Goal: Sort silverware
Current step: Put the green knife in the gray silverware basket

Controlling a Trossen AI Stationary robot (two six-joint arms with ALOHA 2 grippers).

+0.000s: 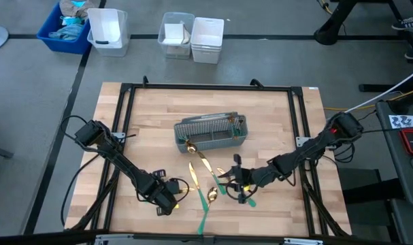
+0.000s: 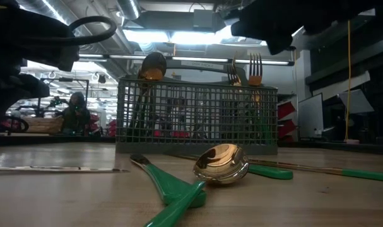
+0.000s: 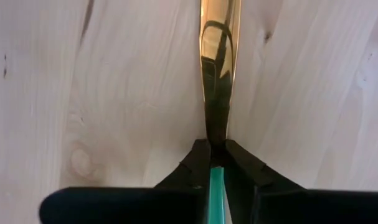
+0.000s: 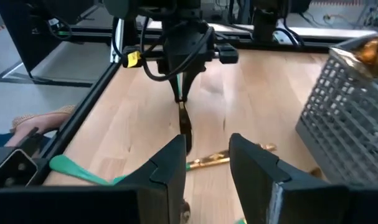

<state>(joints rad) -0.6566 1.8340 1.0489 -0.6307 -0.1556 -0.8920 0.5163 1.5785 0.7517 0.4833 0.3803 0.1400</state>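
Observation:
The grey mesh caddy (image 1: 211,131) stands mid-table with forks (image 2: 254,68) and a spoon (image 2: 152,65) upright in it. Several gold-headed, teal-handled pieces lie loose in front of it (image 1: 201,163), among them a spoon (image 2: 221,164) resting on crossed handles (image 2: 172,189). My left gripper (image 1: 172,195) is near the table's near edge, shut on one narrow gold-headed piece (image 3: 218,62). My right gripper (image 4: 207,168) hovers open over the loose pieces, right of the left one, facing it, and touches nothing. My left gripper pinches the piece between its two fingertips where the teal handle meets the gold neck (image 3: 215,152). The piece lies flat across the fingertips, the handle (image 3: 215,190) out one side and the gold head out the other. In the right wrist view it lies level at the table top, its gold head toward the camera.
A black frame rail (image 1: 124,112) borders the wooden table top. White bins (image 1: 207,39) and a blue bin (image 1: 63,27) sit on the floor beyond the far edge. Bare wood lies left of the caddy and along the far side. A gold piece (image 4: 229,158) lies just under my right gripper.

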